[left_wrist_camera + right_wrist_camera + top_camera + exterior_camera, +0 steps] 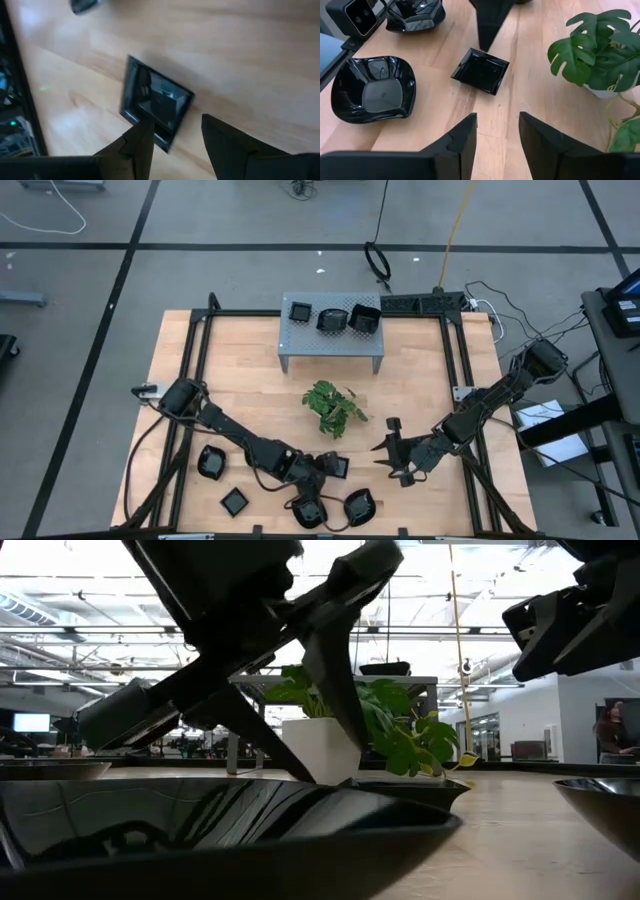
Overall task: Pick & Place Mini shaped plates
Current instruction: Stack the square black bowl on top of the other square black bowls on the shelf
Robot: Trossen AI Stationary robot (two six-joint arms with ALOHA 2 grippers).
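Glossy black finish: the mini shaped plates look hard, thin-walled and light; I judge them slippery and likely to chip if dropped, so a pinch across a raised rim is the safest hold.
Square plate by the left fingers: a small square plate (338, 467) lies flat on the wooden counter (250, 380), near its front edge; the left gripper (175, 137) hovers just at it, fingers parted and empty, one fingertip over the plate's near rim.
Grip point: one straight rim wall of the square, one finger inside the well and one outside; the flat base gives nothing to pinch.
Front cluster count: five plates on the counter in the high view: the square plate, a rounded one (211, 463) to the left, a small square one (234, 501), a round one (309, 514) and a wavy-rimmed plate (359, 506).
Wavy-rimmed plate: its curled lip looks easier to catch than the low square rim.
Right gripper: the right gripper (392, 455) waits to the right of the cluster, fingers parted, holding nothing, pointed toward the square plate.
Leafy sprig: one green plant (333, 406) stands mid-counter, between the cluster and the stand.
Far stand: one grey perforated metal stand (330, 340) at the back carries three plates in a row: a small square (300, 311), a wavy one (331, 319) and a deeper square (364, 319).
Total: eight plates counted in the high view.
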